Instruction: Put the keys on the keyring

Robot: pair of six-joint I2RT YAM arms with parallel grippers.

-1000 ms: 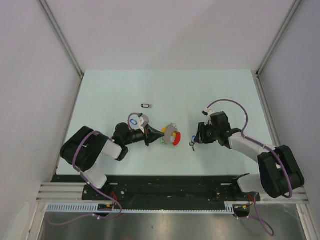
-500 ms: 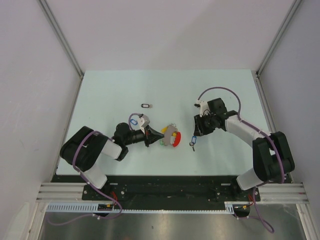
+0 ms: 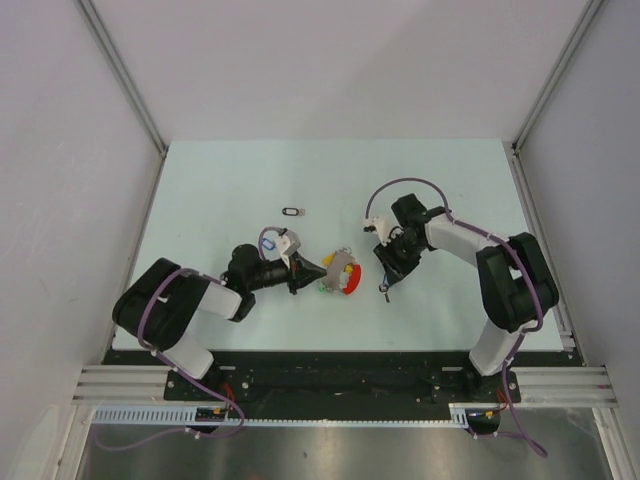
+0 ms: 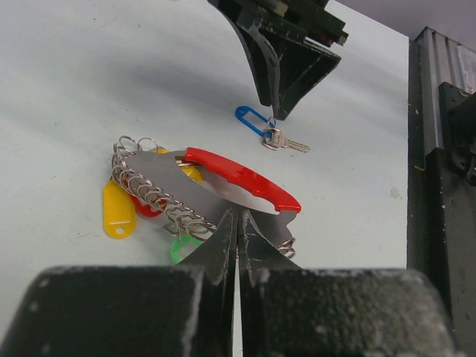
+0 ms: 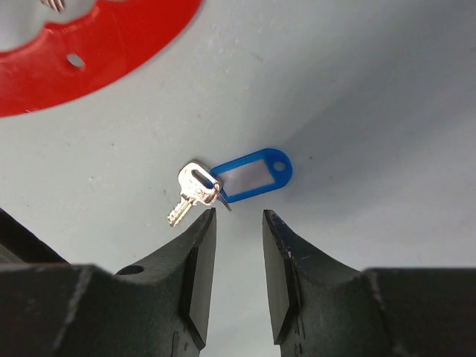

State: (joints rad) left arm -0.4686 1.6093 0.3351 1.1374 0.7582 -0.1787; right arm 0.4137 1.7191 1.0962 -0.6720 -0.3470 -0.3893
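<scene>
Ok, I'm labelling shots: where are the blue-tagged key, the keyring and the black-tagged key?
blue-tagged key (image 5: 251, 175): right wrist view, blue tag.
keyring (image 4: 242, 177): left wrist view, red band.
black-tagged key (image 3: 292, 211): top view, its tag.

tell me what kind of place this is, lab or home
Most likely a robot lab test cell: a pale table walled by plain white panels on metal posts, a left arm and right arm bolted at its near edge, and just a keyring and tagged keys as props.
</scene>
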